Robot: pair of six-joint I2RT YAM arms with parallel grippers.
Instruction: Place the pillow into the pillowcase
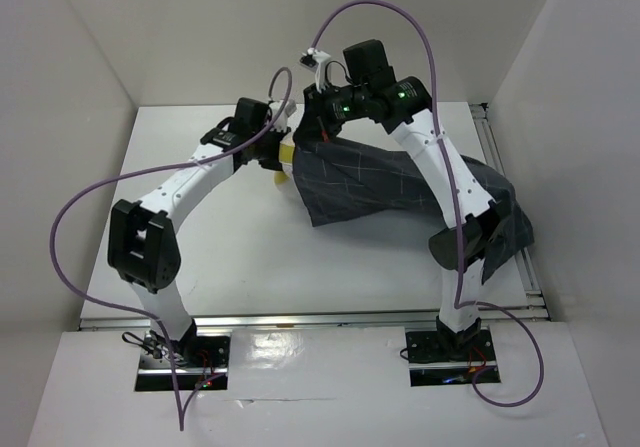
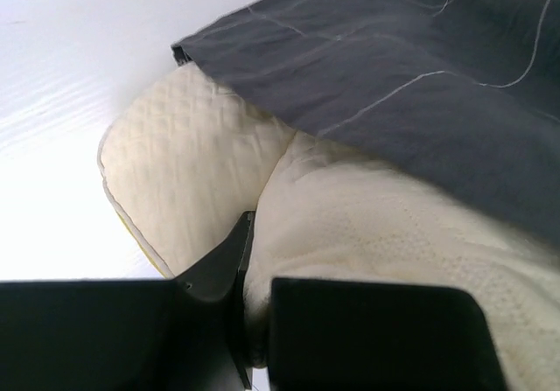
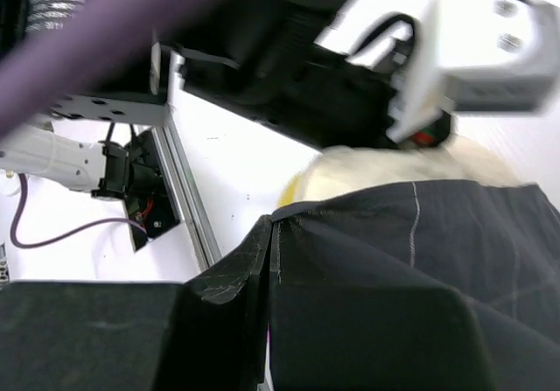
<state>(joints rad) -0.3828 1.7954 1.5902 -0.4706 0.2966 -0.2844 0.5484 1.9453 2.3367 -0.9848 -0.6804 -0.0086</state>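
- pillow (image 2: 201,172): far-middle of the table, left end poking out of the pillowcase (image 2: 420,76), the rest hidden under the cloth
- pillowcase spreads rightward, partly under the right arm's elbow
- top view: only a yellow sliver of pillow shows, wrists cover the opening
- left gripper (image 2: 249,268): pinching a fold of pillow, arm reaching to the far middle
- right gripper (image 3: 269,251): clamped on the pillowcase hem, arm arched over the cloth
- white table (image 1: 250,257), white walls (image 1: 60,67) on three sides

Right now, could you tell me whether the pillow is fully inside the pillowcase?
No: in the left wrist view a cream end of the pillow lies bare outside the pillowcase edge.
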